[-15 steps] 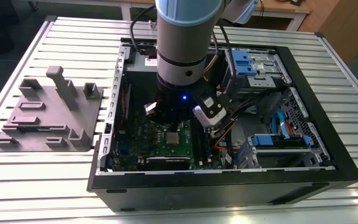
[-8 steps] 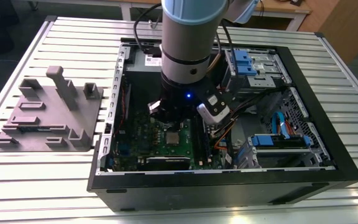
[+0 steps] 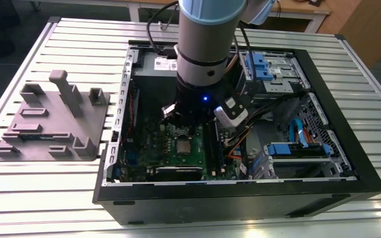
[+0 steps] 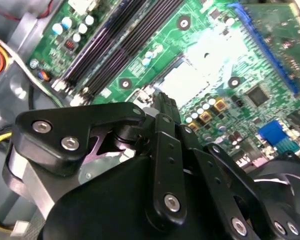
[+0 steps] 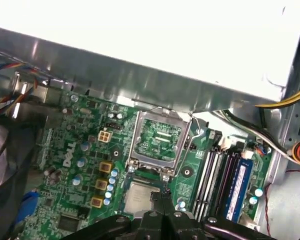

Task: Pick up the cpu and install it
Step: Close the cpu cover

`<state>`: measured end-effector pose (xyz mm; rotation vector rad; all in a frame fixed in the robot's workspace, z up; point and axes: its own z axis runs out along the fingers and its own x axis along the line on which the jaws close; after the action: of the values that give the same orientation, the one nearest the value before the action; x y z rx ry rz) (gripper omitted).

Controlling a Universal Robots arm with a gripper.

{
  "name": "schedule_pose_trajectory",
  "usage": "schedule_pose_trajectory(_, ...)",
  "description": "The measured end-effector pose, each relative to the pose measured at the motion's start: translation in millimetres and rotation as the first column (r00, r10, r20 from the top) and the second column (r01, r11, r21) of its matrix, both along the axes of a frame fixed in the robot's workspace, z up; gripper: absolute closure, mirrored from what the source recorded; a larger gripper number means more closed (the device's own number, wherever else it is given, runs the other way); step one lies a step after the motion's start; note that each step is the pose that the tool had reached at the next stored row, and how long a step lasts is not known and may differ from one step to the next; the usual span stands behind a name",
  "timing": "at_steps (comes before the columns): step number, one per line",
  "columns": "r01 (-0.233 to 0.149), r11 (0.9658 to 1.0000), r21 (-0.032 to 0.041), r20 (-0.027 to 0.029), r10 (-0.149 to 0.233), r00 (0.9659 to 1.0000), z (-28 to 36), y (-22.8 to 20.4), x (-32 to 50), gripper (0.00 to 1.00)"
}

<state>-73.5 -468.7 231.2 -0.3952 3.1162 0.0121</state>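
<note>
Pincer (image 5: 162,202) hovers just over the cpu (image 5: 137,196) on the motherboard (image 5: 80,165), fingers nearly together, grip unclear; install step, needs careful seating.

Silver-grey square cpu (image 5: 140,196) flat in the motherboard socket (retention frame open).
</note>
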Motion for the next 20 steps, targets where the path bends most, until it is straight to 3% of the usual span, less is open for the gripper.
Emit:
schedule_pose_trajectory(3,-0.016,0.9988,0.0463,0.0005,0.016,0.9999,-0.1,0.1,0.0,0.9)
schedule_pose_trajectory(4,-0.025,0.9981,0.0566,0.0006,0.025,0.9997,-0.3,0.1,0.1,0.9)
schedule_pose_trajectory(8,-0.095,0.9938,0.0584,0.0007,0.095,0.9955,-1.6,0.1,0.0,0.9)
schedule_pose_trajectory(14,-0.191,0.9799,0.0583,0.0009,0.191,0.9816,-3.3,0.2,0.7,0.9)
schedule_pose_trajectory(20,-0.193,0.9795,0.0584,0.0008,0.193,0.9812,-4.2,4.8,9.3,0.9)
